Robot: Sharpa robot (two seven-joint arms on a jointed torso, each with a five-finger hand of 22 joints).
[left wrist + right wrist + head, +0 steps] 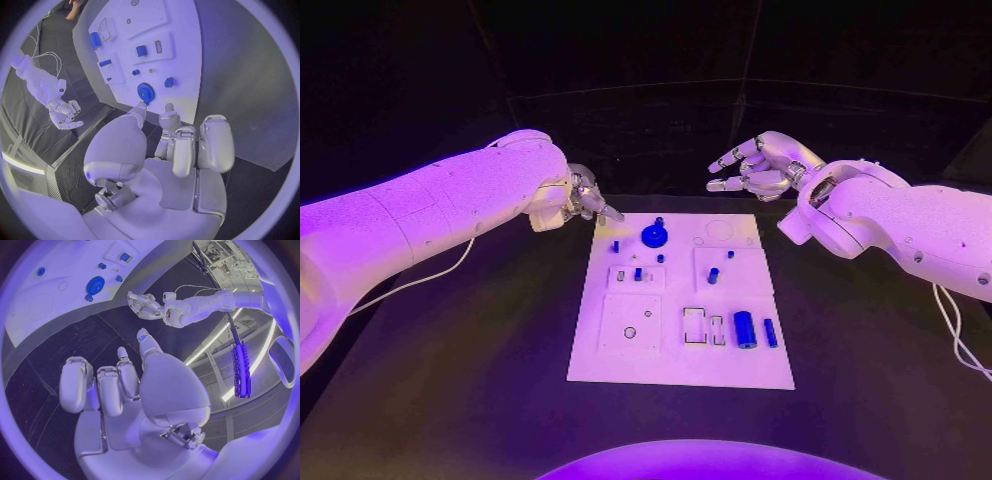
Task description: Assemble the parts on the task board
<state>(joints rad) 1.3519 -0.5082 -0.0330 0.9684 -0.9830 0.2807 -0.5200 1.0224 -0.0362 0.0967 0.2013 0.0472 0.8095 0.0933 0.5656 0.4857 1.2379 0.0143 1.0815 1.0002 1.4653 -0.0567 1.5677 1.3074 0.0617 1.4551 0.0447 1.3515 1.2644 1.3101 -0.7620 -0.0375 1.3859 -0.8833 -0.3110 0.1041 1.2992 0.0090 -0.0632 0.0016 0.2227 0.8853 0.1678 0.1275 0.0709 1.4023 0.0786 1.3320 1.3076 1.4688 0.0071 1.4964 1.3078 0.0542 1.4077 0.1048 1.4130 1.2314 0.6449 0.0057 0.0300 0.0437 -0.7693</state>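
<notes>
We judge the small blue toothed plastic gear (pixel 655 237), seated near the far edge of the white flat task board (pixel 678 375), light, rigid, slippery; grip its rim; left robot hand (pixel 578 199) empty, fingers apart, beside it; right robot hand (pixel 759 167) likewise empty.

No text, label, brand, number or sign can be read anywhere. The task board (pixel 678 372) bears only outlined recesses and blue parts, with no lettering on it. The arms beside it carry no readable markings either.
</notes>
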